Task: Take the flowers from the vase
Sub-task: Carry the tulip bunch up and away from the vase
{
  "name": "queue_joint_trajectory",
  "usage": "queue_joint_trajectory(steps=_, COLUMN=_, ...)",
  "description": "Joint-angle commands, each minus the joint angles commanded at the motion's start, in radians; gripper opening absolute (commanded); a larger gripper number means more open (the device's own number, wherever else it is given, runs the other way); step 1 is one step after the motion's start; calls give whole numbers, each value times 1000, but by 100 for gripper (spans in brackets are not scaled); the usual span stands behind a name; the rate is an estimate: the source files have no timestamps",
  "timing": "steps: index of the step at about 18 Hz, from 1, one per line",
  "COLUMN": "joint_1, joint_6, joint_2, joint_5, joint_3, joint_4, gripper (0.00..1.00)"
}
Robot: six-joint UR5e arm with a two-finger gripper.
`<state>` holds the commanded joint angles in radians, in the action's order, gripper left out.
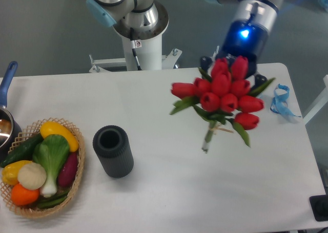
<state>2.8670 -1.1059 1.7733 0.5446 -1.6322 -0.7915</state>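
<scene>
Flowers, the bunch of red tulip buds with green leaves and tied green stems (224,92), are already out of the short dark grey ribbed cylinder vase (113,151) on my feed. They're hanging in the air right in front of the gripper (233,64), stems pointing down toward the white table (169,192) with the cut ends looking clear of it, though I can't be certain.

I honestly can't see the fingers, the blooms cover them completely. Since the bunch is up off the table and right against the gripper, my guess is it's clamped on it somewhere behind the heads, but the feed doesn't show that.

From the gripper, the vase sits well off to the camera-left and nearer the camera, mouth up with nothing in it. Further that way is the woven wicker basket of colourful vegetables (38,174). A blue ribbon (281,101) lies just to the camera-right of the gripper.

So I'd call the pick basically done. Next is just holding steady and staying high, since those stems look floppy.
</scene>
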Motion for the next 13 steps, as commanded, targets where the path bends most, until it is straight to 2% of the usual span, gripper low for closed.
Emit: queue_joint_trajectory(steps=13, joint_1=3, joint_6=-3, joint_2=-5, joint_5=0, joint_3=-17, joint_4=-2, gripper=37)
